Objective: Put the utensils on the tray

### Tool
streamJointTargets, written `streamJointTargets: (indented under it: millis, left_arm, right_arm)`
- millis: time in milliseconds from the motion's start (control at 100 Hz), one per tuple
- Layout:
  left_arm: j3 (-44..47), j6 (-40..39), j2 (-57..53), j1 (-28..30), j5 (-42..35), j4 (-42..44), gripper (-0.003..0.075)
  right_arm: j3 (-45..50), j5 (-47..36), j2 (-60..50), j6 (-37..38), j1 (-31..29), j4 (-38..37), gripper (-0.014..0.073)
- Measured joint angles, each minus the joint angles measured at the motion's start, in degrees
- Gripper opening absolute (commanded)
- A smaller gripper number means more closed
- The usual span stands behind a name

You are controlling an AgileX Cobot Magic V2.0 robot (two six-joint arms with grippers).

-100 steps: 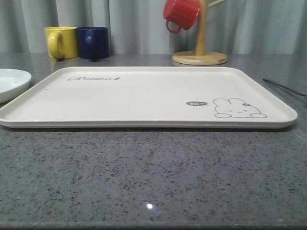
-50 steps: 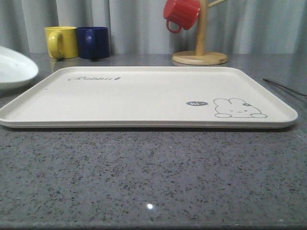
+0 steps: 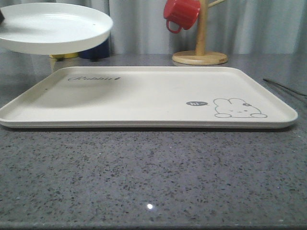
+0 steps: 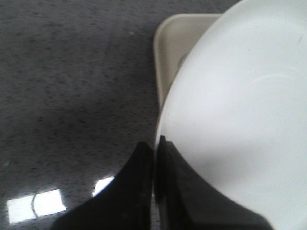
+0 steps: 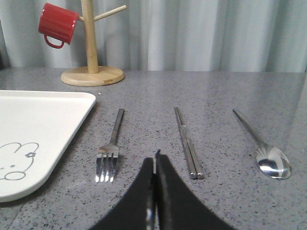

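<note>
White plate (image 3: 53,26) up off the counter at far left, over tray (image 3: 144,96) corner, w/ shadow on the tray. Red mug (image 3: 181,14) hangs on wooden stand (image 3: 200,48) behind. Tray bare on grey counter (image 3: 153,177).

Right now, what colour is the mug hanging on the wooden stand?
Red mug, clearest in the right wrist view.

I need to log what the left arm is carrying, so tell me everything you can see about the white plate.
The white plate is round, glossy and smooth, ceramic-looking, with a shallow well and a raised rim. It appears empty. It is off the table, roughly level, above the far left corner of the cream tray, where it casts a shadow. The left gripper has its dark fingers closed on the plate's rim; nothing else visibly touches it. It partly hides the mugs behind it.
</note>
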Motion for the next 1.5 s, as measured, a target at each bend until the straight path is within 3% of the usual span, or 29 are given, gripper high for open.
streamJointTargets:
  millis: [180,400,470,620,710,870,1080,1310,1500]
  left_arm:
    - [0.0,0.4,3.9,-5.0,0.1,-0.2,-0.0019]
    - [0.1,0.7,9.2,-6.5,-0.3,-0.1,-0.0013]
    - [0.2,1.2,9.7,-6.5,-0.6,0.1,0.0037]
    - [0.2,1.6,9.7,-6.5,-1.8,1.0,0.022]
    - [0.2,1.6,9.7,-6.5,-2.5,2.8,0.0252]
    - [0.2,1.6,9.5,-6.5,-4.4,5.3,0.0206]
    - [0.2,1.6,4.4,-6.5,-12.1,6.4,-0.002]
    - [2.3,1.6,-3.6,-6.5,-17.3,9.5,-0.002]
    - [10.1,1.6,-11.3,-6.5,-20.7,13.0,-0.002]
  right_arm:
    - [0.0,0.0,0.0,0.0,0.0,0.0,-0.0061]
    - [0.0,0.0,0.0,0.0,0.0,0.0,-0.0061]
    - [0.0,0.0,0.0,0.0,0.0,0.0,-0.0061]
    - [0.0,0.0,0.0,0.0,0.0,0.0,-0.0061]
    - [0.0,0.0,0.0,0.0,0.0,0.0,-0.0061]
    - [0.0,0.0,0.0,0.0,0.0,0.0,-0.0061]
    - [0.0,0.0,0.0,0.0,0.0,0.0,-0.0061]
    - [0.0,0.0,0.0,0.0,0.0,0.0,-0.0061]
    - [0.0,0.0,0.0,0.0,0.0,0.0,-0.0061]
